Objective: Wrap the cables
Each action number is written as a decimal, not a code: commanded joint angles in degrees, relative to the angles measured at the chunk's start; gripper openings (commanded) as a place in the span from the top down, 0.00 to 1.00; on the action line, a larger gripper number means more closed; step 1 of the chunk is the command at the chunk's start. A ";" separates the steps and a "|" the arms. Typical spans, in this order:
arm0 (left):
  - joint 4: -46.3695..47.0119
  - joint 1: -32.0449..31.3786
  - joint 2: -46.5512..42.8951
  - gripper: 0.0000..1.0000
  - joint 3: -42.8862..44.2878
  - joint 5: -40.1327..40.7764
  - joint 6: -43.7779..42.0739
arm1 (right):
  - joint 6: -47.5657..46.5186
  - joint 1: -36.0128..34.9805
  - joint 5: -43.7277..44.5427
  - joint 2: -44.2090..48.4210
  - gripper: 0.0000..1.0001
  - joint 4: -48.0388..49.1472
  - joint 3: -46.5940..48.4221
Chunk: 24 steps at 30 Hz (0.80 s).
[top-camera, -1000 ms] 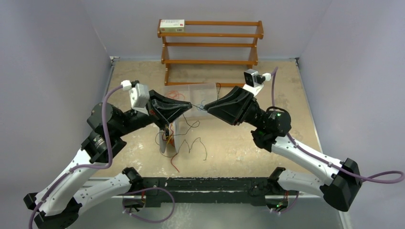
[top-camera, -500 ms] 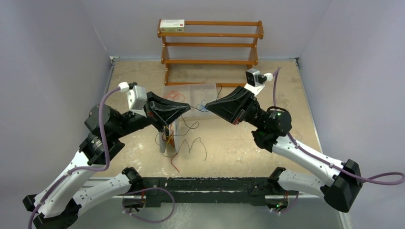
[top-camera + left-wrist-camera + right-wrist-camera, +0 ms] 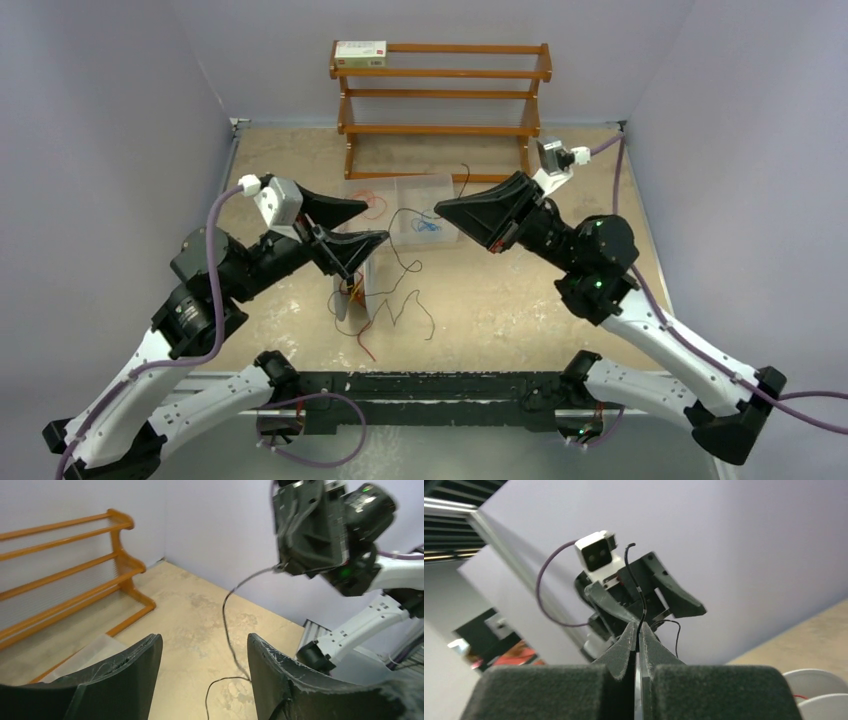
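Note:
A thin black cable (image 3: 404, 250) hangs from my right gripper (image 3: 438, 211), which is shut on it, with a short end sticking up past the pads (image 3: 636, 582). The cable (image 3: 226, 611) drops between the fingers of my left gripper (image 3: 377, 220), which is open; it brushes the right finger (image 3: 280, 680) and nothing grips it there. A grey-white spool (image 3: 354, 292) stands below the left gripper. More of the black cable lies beside it on the table, with a red (image 3: 366, 346) wire end.
Two clear plastic boxes (image 3: 425, 190) behind the grippers hold orange and blue wire bundles. A wooden rack (image 3: 440, 92) stands at the back wall with a small white box (image 3: 360, 52) on its top shelf. Purple cords run along both arms.
My left gripper has opened, let go of the black cable and drawn back left. My right gripper has shut on the cable and pulled a little toward the rack.

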<state>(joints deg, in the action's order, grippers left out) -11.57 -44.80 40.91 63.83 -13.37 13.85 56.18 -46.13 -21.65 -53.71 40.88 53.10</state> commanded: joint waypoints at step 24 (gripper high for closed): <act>-36.77 -0.12 -3.60 0.29 1.16 52.78 30.00 | -55.26 -0.01 58.21 -2.58 1.00 -63.97 45.07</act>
<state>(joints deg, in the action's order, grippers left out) -40.75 -44.80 36.93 63.42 30.52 35.51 7.55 -46.11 29.30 -51.96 -18.11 95.15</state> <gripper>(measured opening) 0.707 0.007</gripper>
